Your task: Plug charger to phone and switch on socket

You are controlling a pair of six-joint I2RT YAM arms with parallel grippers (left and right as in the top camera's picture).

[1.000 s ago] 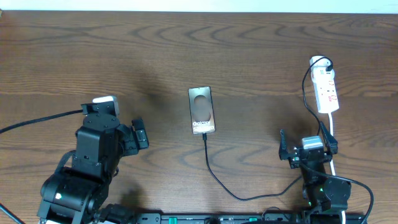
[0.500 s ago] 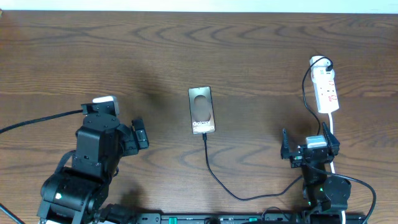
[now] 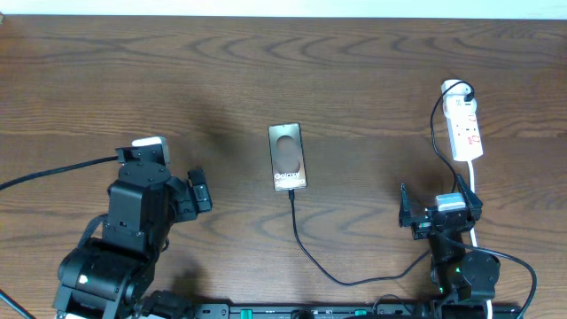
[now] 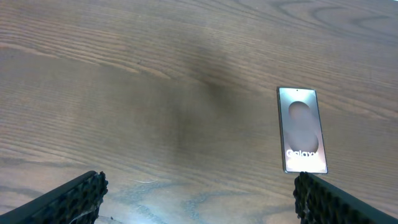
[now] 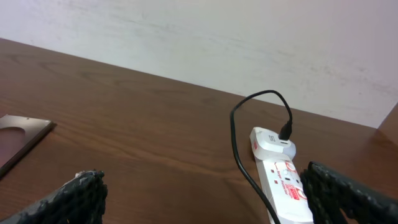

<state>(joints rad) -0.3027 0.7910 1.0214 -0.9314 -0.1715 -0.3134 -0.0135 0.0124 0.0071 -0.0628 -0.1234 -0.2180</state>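
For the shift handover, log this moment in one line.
left gripper open, empty | right gripper open, empty | charger tip at phone edge | socket not held

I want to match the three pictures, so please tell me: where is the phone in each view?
Overhead: the phone lies at the centre.
Left wrist: the phone is at the right, fully visible.
Right wrist: the phone is cut off at the left edge.
Shared landmark: the socket, seen in overhead and right wrist only.
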